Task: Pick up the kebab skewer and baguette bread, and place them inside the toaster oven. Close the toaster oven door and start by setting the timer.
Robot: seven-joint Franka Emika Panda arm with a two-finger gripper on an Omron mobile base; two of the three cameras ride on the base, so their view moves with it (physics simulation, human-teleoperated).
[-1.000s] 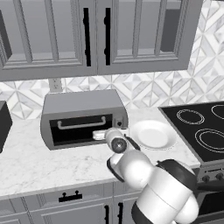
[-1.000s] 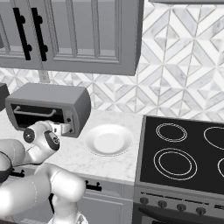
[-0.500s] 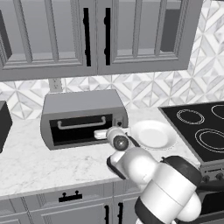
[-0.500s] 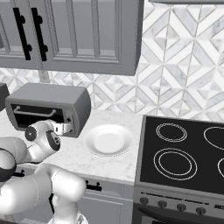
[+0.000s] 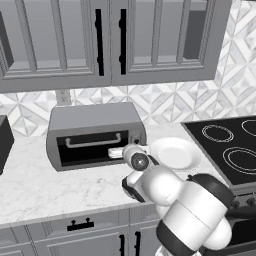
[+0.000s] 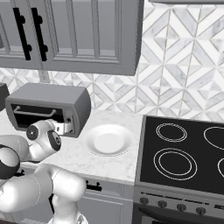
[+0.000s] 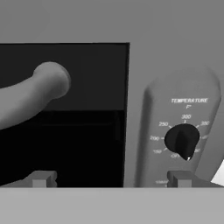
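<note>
The grey toaster oven (image 5: 92, 120) (image 6: 52, 96) stands on the counter with its dark glass door (image 5: 90, 149) (image 7: 87, 131) shut. Its silver bar handle (image 5: 92, 142) (image 7: 39, 89) runs across the top of the glass. My gripper (image 5: 117, 152) (image 6: 65, 127) (image 7: 110, 179) hovers open right at the oven's front, low on the right, empty, with its fingertips spanning the door's right edge and the side panel. A black temperature knob (image 7: 183, 141) sits on that panel just above the right fingertip (image 7: 179, 178). The kebab skewer and baguette bread are hidden from view.
A white plate (image 5: 172, 152) (image 6: 108, 140) lies bare on the marble counter just right of the oven. A black cooktop (image 5: 225, 145) (image 6: 183, 153) is further right. A black box appliance (image 5: 4, 142) stands at the far left. Grey wall cabinets (image 5: 110, 40) hang above.
My hand has drifted slightly to the right along the oven's front, toward the knob panel. The jaws stay wide apart and the oven door stays shut.
</note>
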